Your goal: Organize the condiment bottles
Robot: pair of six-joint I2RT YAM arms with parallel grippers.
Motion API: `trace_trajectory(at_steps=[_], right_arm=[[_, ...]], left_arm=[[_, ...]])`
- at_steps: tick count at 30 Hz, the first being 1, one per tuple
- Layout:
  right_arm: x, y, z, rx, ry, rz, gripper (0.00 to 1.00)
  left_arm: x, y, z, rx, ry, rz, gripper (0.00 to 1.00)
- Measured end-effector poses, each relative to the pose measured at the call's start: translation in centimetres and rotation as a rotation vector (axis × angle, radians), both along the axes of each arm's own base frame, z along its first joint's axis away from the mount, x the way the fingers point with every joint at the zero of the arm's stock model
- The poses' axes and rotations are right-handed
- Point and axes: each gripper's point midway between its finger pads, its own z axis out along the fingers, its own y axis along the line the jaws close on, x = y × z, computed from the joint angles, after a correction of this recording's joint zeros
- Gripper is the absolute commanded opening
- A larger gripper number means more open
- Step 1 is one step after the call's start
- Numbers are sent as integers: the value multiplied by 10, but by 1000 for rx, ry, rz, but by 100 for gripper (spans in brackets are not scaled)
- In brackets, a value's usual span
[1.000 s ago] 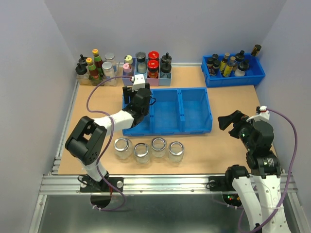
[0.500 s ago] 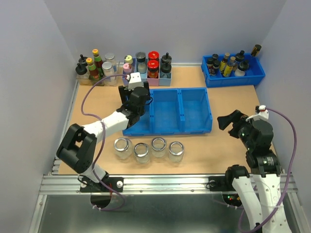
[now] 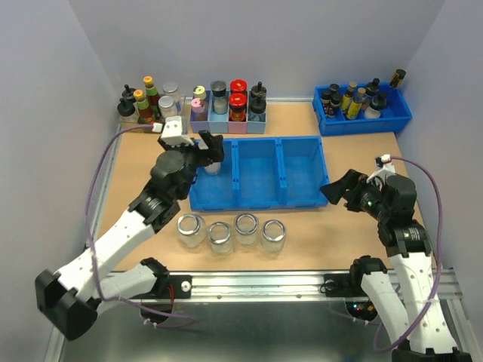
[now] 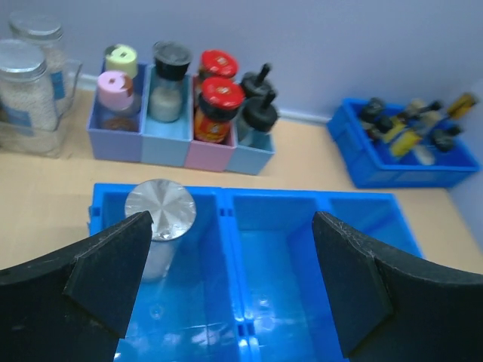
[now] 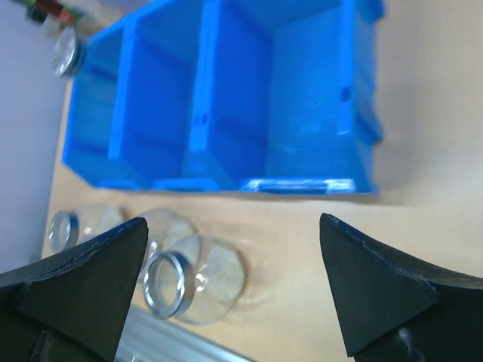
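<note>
Four squat clear glass lidless jars (image 3: 221, 235) w/ silver metal rims stand in a row on the tan wooden tabletop (image 3: 324, 226), just in front of the blue plastic three-compartment bin (image 3: 260, 181); a fifth, the lidded jar (image 4: 160, 210) w/ a flat silver lid, stands upright in the bin's leftmost compartment, at its far-left corner. Left gripper (image 3: 207, 154) hangs over the bin's left edge beside that jar, jaws wide apart, gripping nothing; in its wrist view the lidded jar shows just inside the left finger and looks clear of both. Right gripper (image 3: 341, 190) is likewise spread wide & empty, above bare table just off the bin's right-front corner, well apart from the row.

Judging by the layout, one jar is filed & four remain, so the step in hand is prob. getting the left arm clear and fetching the next jar. To do it well: rise straight up first so the left finger can't clip the lid or tip the jar; then come down on the row's left-end jar from above, fingers on the sides away from its neighbour, since the jars stand close & a sideways sweep could knock the next one; glass is smooth, so grip below the rim & squeeze evenly. Right arm could take the right-end jar, so the arms don't cross.
</note>
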Motion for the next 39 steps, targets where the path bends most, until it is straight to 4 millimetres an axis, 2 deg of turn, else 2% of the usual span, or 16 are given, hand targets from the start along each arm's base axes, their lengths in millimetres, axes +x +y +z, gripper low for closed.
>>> trace_trajectory(at_steps=[6,10,12,17,22,27,31,34,38,39], right_arm=[[-10,40,2,99,35,266,100],[-24,63,7,181,56,445,100],[-32,70,9,217,69,518,100],[-44,83,18,262,76,632,100],[-45,107,29,239,92,770,100],[-32,139,20,71,147,850,100],[-23,142,12,-97,134,789,100],[-24,149,7,-208,115,770,100],[-27,165,-9,-367,121,759,100],[-30,172,-19,-432,129,760,100]], left_arm=[[-59,3,61,-113,-166,-200,99],[-88,1,79,-127,-230,-309,99],[-96,3,80,-125,-244,-329,99],[-103,3,66,-105,-224,-354,99],[-104,1,59,-89,-205,-370,99],[-107,4,58,-80,-207,-366,99],[-112,12,60,-83,-221,-351,99],[-116,19,62,-90,-236,-328,99],[-115,24,64,-89,-245,-305,99],[-115,25,63,-87,-242,-299,99]])
